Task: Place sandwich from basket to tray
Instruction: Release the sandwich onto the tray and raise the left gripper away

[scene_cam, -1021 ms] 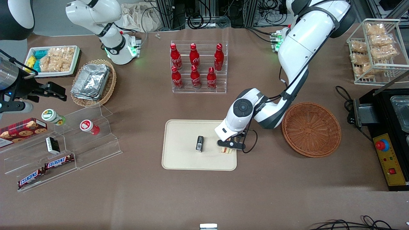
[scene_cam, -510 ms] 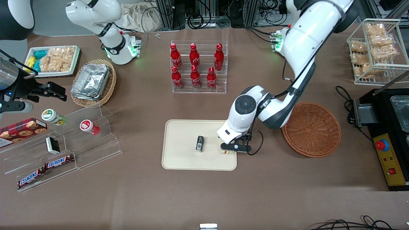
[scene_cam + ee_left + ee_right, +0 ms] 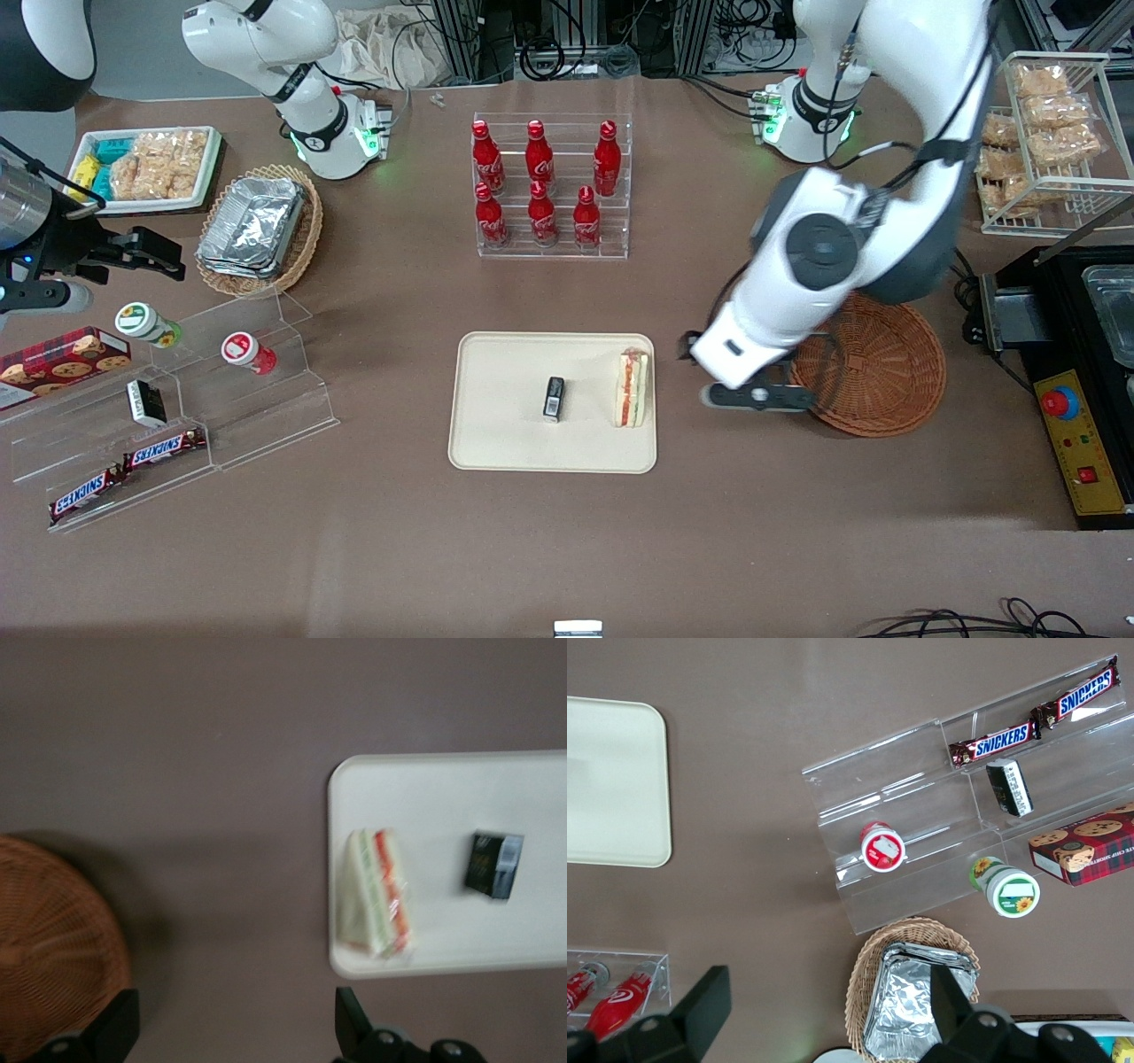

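Front view: sandwich (image 3: 632, 388) lies on tray (image 3: 505, 447), gripper (image 3: 758, 397) spread empty beside it.

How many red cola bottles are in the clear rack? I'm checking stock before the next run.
6: three on the rack's upper step, three on the lower step. None looks hidden. The gripper, open, hangs between tray and basket.

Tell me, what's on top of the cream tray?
On the tray lie the sandwich and a small black packet. The open gripper hangs between tray and basket, covering nothing on it.
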Action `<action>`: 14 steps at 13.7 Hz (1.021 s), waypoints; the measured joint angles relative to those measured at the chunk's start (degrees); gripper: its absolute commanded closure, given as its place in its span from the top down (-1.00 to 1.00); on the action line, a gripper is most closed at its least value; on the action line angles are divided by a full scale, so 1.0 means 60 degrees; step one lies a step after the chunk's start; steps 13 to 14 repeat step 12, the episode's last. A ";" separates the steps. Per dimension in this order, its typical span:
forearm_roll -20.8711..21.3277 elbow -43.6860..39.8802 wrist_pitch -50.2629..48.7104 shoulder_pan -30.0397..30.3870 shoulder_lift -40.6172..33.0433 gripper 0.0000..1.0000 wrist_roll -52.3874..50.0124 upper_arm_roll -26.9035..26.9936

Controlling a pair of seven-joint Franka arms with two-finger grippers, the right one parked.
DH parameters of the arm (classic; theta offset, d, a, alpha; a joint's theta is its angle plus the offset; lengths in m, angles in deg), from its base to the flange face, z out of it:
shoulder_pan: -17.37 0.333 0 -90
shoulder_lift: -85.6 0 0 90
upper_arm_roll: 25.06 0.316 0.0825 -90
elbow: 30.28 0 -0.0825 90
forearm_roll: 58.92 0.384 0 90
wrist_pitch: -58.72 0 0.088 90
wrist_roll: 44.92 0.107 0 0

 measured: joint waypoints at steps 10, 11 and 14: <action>-0.0517 0.0200 -0.3334 0.0586 -0.3163 1.00 0.2938 0.2719; -0.0490 0.0298 -0.3377 0.0920 -0.3435 1.00 0.2938 0.2500; -0.0476 0.0355 -0.3478 0.1131 -0.3631 1.00 0.2938 0.2349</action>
